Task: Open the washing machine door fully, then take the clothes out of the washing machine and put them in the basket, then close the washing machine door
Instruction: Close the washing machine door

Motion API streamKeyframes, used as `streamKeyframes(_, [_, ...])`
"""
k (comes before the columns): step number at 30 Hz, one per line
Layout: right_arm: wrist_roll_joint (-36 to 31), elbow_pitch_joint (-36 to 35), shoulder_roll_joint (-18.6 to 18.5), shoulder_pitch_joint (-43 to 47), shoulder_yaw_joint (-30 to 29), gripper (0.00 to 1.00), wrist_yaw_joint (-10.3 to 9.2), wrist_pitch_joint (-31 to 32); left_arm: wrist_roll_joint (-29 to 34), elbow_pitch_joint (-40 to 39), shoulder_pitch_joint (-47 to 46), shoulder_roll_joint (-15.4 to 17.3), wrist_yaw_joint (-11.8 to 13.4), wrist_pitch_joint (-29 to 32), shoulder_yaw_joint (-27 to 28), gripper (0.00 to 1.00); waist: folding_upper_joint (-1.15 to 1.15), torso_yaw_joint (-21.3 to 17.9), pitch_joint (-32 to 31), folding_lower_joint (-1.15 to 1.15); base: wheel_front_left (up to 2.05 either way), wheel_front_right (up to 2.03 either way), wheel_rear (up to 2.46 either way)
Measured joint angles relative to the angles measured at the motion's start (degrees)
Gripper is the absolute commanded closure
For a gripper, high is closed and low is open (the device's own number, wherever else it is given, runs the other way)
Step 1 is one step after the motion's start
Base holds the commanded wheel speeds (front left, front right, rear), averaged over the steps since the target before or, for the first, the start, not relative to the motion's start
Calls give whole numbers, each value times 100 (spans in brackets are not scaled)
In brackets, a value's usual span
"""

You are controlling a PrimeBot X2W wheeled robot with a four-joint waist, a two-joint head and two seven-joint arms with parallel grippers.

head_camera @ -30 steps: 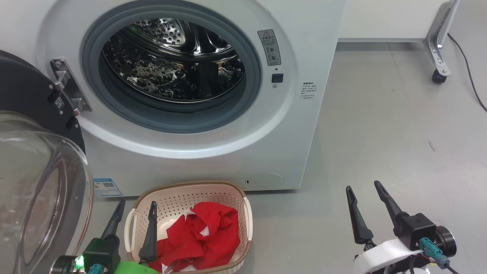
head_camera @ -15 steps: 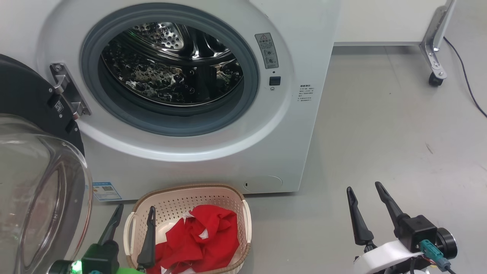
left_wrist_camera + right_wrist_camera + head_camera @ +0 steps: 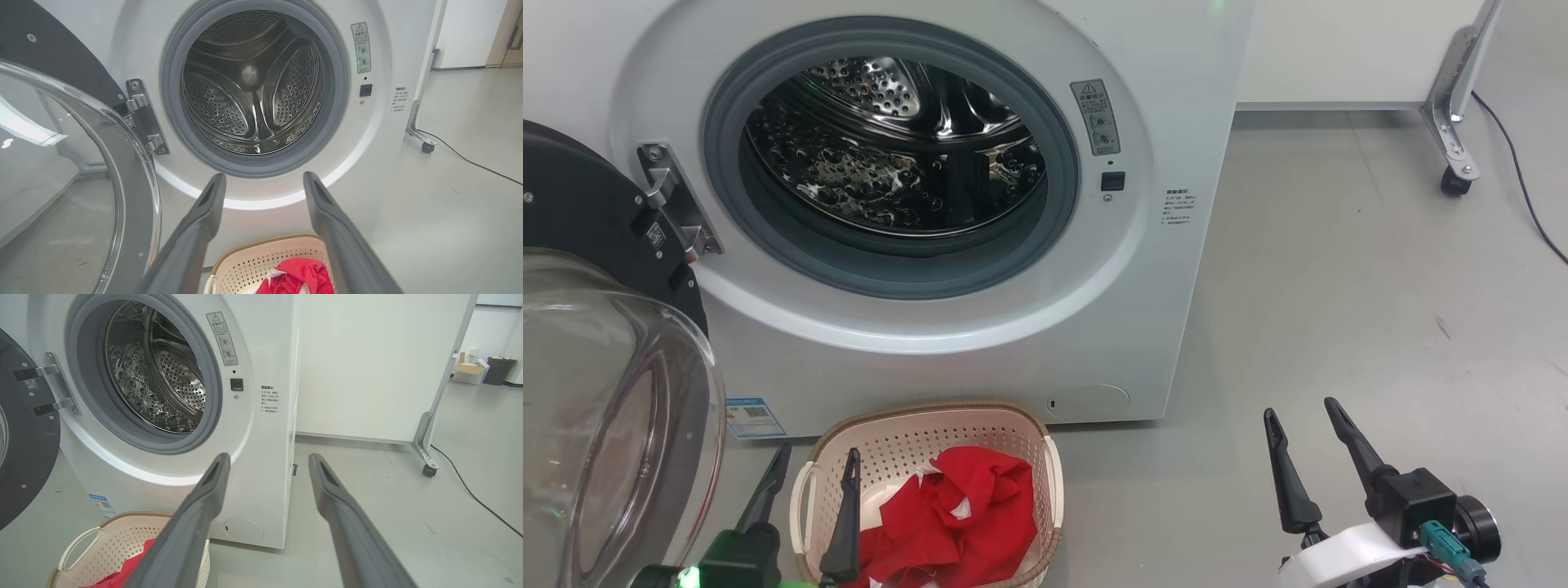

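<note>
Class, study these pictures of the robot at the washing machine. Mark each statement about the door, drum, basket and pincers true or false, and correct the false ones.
1. The washing machine door stands open. True.
2. Red clothes lie inside the drum. False: the drum shows bare steel, and the red clothes lie in the basket.
3. The basket stands on the floor in front of the washing machine. True.
4. The left pincer is shut on a red garment. False: the left pincer is open and holds nothing.
5. The right pincer is open, over bare floor to the right of the basket. True.
</note>
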Motion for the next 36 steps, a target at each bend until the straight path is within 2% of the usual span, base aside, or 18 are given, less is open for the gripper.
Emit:
streamKeyframes(20, [1, -10, 16, 15, 23, 0, -1, 0, 30, -301, 103, 15, 26, 172, -40, 0, 0, 22, 2, 0, -3, 9, -7])
streamKeyframes(36, [1, -16, 31, 15, 33, 0, -1, 0, 67, -430, 121, 25, 51, 212, -43, 0, 0, 34, 9, 0, -40, 93, -53])
